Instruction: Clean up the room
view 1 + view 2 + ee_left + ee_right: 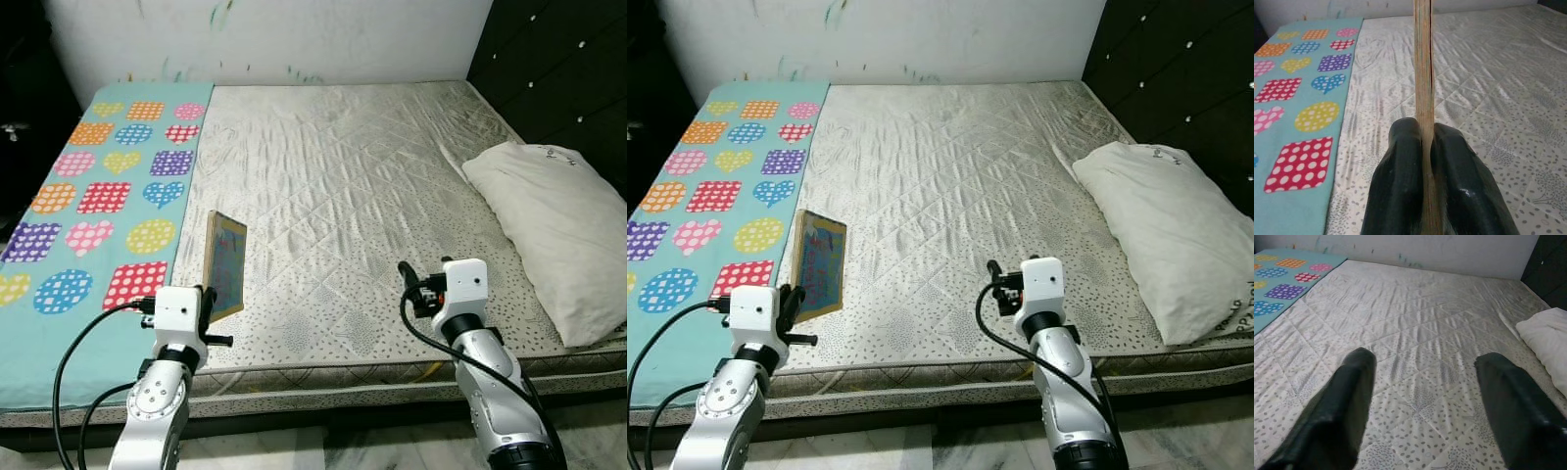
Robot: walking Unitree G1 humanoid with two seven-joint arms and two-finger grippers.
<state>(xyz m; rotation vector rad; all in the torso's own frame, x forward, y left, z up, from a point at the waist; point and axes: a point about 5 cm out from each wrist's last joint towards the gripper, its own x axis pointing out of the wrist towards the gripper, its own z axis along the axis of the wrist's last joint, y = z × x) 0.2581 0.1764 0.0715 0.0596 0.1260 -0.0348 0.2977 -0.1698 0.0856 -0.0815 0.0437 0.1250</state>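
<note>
1. Black fingers of the left gripper point(1422, 142) are pinching a thin book point(225, 264) by its bottom edge. The book stands up straight in the air, over the front part of the bed point(333, 186), close to where the mat begins.
2. The book has a bright picture cover. From the left wrist view you see it edge-on, squeezed tight between the two fingers.
3. The right gripper point(1422, 404) has its fingers spread wide apart. It holds nothing and hangs just over the front of the bed.
4. A blue mat with hearts and dotted shapes point(98, 186) covers the left side of the bed. A white pillow point(554, 235) lies on the right side, well apart from the book.
5. I think the step in hand is picking up the book to tidy it away. The book is already lifted, so that part looks done.
6. Next, the book needs to be carried to where it belongs. No shelf or box is in sight, so the robot may have to turn and look for one.
7. The grip is only on one edge, so the book could tip or slip. Moving slowly would help.
</note>
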